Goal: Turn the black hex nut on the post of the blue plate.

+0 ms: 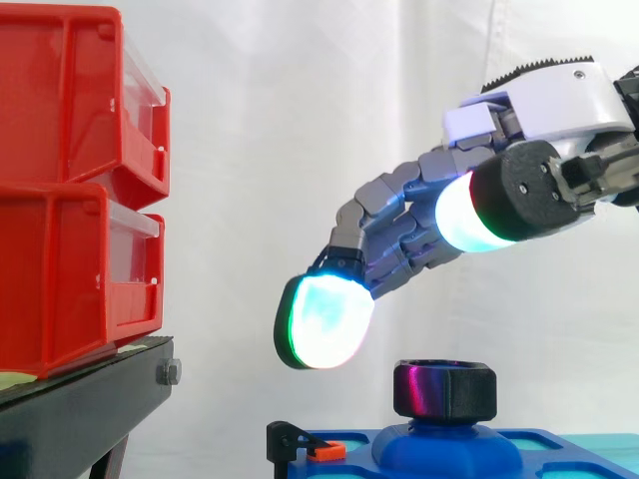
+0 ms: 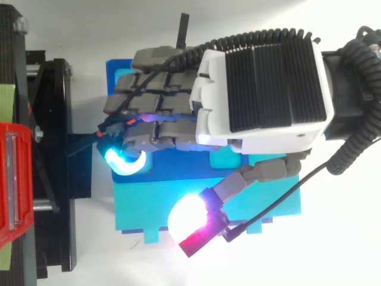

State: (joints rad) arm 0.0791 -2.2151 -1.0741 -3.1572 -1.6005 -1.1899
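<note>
My hand [image 1: 547, 102] hangs over the plate [image 1: 544, 451], reaching in from the right of the side view. My fingers stretch out toward the red bins [image 1: 70, 190] with an easy downward bend, loose and unclenched, and they hold nothing. The nut [image 1: 445, 390] sits on the post, on the plate's raised blue hump. My lowest glowing fingertip [image 1: 324, 321] is above the nut and to its left, apart from it. From above, my palm and fingers cover much of the plate [image 2: 155, 208], and my thumb [image 2: 191, 221] glows over its near edge. The bins stand on the black stand [image 1: 75, 414] just beside the plate.
</note>
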